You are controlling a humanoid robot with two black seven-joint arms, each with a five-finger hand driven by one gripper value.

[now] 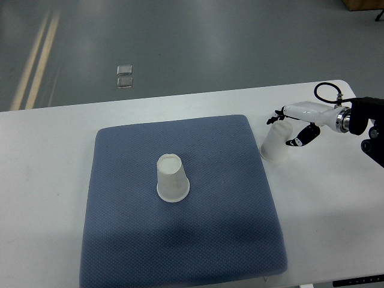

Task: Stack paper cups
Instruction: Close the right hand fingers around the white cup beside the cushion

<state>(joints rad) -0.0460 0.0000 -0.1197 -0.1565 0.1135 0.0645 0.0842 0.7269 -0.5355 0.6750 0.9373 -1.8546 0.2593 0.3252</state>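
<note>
Paper cups: two white cups in view. The first cup (173, 179) stands upside down, rim on the blue mat (132, 240), near the mat's middle.
Second cup: the second cup (276, 144) sits off the mat, on the white table (48, 180) just past the mat's far right corner, standing upright, mouth down.
Right hand: my right hand (294, 129) has its fingers curled about the second cup's upper part; I judge it is holding the cup.
Left hand: not in the picture.
Key relation: the first cup lies to the left of my right hand and nearer me, well apart from it. Its long axis is upright, base up.
Nearer arm: right; it is the only arm present.
Next move, as I judge it: carry the held cup leftward over the mat and lower it mouth-down on the first.
</note>
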